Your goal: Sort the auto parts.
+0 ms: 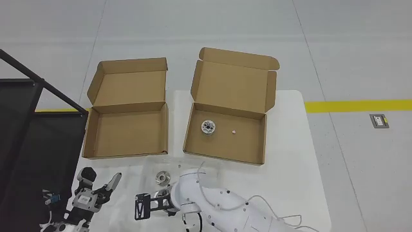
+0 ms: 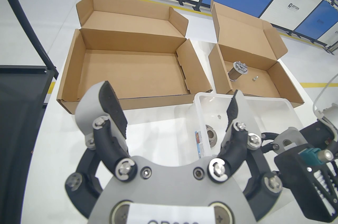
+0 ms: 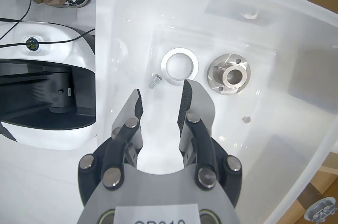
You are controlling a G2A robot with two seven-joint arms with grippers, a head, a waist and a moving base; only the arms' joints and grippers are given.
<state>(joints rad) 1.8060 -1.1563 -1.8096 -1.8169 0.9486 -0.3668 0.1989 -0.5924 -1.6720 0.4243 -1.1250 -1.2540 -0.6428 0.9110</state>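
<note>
Left to sort, in the clear plastic bin [image 3: 264,11] at mid-frame of the right wrist view: flat silver metal ring [image 3: 179,69], flanged steel hub [image 3: 229,74] just beside it, small silver bolt [image 3: 154,82] on the ring's other side. Already lying in the right-hand brown cardboard box [image 1: 248,138], centre of the top view: gear-topped metal cylinder [image 1: 208,126] and tiny screw [image 1: 233,129], apart. Bare floor in the left-hand brown cardboard box [image 1: 125,132]. Probably under halfway. Over the bin, right gripper [image 3: 161,89] spread, grasping nothing, tips near the ring. At lower left of the top view, left gripper [image 1: 100,182] likewise parted, unladen.
</note>
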